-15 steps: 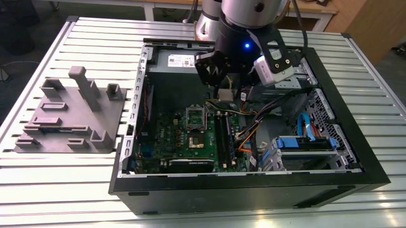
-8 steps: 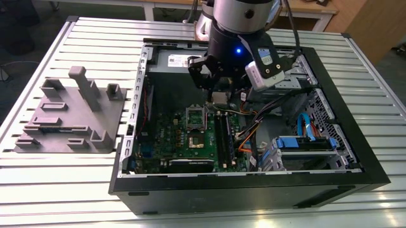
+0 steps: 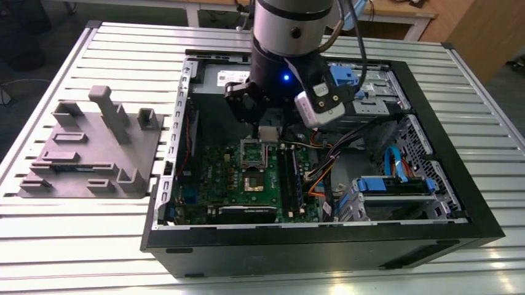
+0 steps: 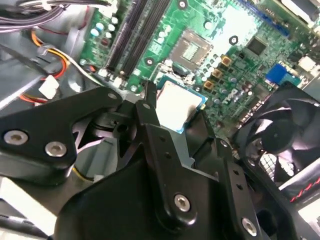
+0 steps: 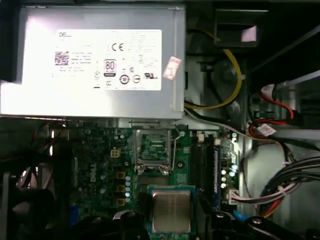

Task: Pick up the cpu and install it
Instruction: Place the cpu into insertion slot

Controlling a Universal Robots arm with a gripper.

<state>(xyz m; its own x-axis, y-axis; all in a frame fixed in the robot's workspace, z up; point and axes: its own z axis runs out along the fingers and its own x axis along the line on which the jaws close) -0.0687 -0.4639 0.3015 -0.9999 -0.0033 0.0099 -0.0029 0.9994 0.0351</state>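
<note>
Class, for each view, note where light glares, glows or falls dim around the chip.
Second wrist view: glare washes the top of the chip almost white. First wrist view: the power supply is brightly lit, the green board dimmer. Exterior view: a blue light glows on the arm.

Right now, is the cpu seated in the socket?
No: in the first wrist view the tool grips the cpu, apart from the empty socket.
</note>
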